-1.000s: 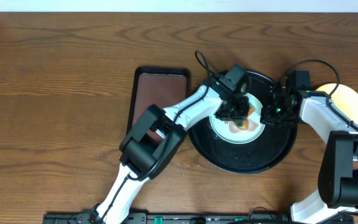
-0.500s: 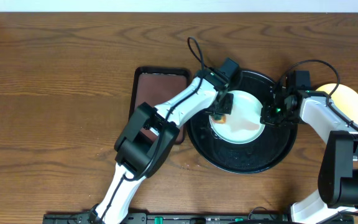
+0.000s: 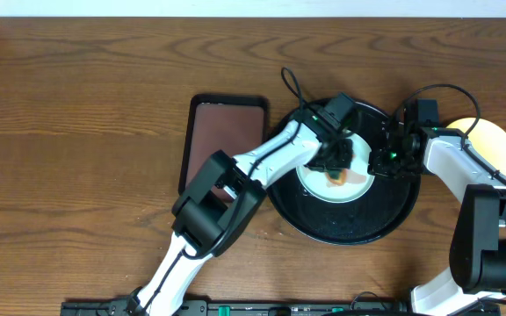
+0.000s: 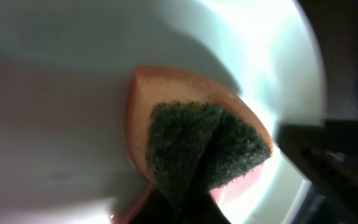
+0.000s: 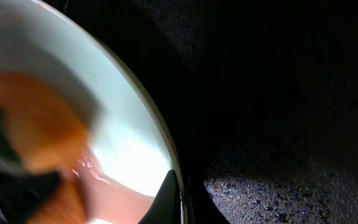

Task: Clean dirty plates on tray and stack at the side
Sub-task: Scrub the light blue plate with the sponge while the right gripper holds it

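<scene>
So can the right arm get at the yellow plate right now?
Probably not yet: its fingers are shut on the white plate's rim in the tray. Once released, the yellow plate lies close beside it.

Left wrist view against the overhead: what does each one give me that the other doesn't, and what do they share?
Only the left wrist view shows how the sponge is built: an orange body with a dark green scouring layer, folded and pressed against the pale plate. Only the overhead shows the round black tray under that plate, the yellow plate to its right, the rectangular tray to its left, and the right gripper at the pale plate's rim. Both show the sponge, held by the left gripper, on the pale plate.
</scene>
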`<state>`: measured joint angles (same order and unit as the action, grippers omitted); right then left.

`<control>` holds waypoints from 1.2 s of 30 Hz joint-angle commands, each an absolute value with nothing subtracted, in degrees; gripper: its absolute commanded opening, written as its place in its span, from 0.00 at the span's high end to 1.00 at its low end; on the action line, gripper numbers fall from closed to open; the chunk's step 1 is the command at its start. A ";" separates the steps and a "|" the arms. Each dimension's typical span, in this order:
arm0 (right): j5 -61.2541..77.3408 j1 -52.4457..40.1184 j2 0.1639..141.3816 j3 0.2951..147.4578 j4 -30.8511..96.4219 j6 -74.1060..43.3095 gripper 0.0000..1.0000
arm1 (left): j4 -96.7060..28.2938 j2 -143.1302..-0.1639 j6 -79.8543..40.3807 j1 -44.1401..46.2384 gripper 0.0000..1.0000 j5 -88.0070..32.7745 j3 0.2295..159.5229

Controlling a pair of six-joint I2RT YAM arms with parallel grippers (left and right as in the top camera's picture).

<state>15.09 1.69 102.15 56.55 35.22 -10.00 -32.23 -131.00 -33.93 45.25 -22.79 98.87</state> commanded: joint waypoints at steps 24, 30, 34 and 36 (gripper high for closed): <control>13.13 0.67 102.35 56.07 36.42 -9.37 0.99 | -40.38 -133.29 -10.70 39.48 0.93 6.28 97.47; 13.13 0.67 102.35 56.07 36.42 -9.37 0.99 | -52.62 -133.27 -20.34 39.44 0.93 4.38 98.41; 13.10 0.67 102.35 56.07 36.38 -9.39 0.99 | -55.79 -133.29 -21.41 39.44 0.93 -10.02 98.39; 13.10 0.67 102.35 56.07 36.38 -9.39 0.99 | -55.90 -133.27 -22.94 39.44 0.93 -19.29 98.39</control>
<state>16.25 0.45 102.15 56.58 35.77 -9.61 -53.17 -130.28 -19.64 40.82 -9.13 101.67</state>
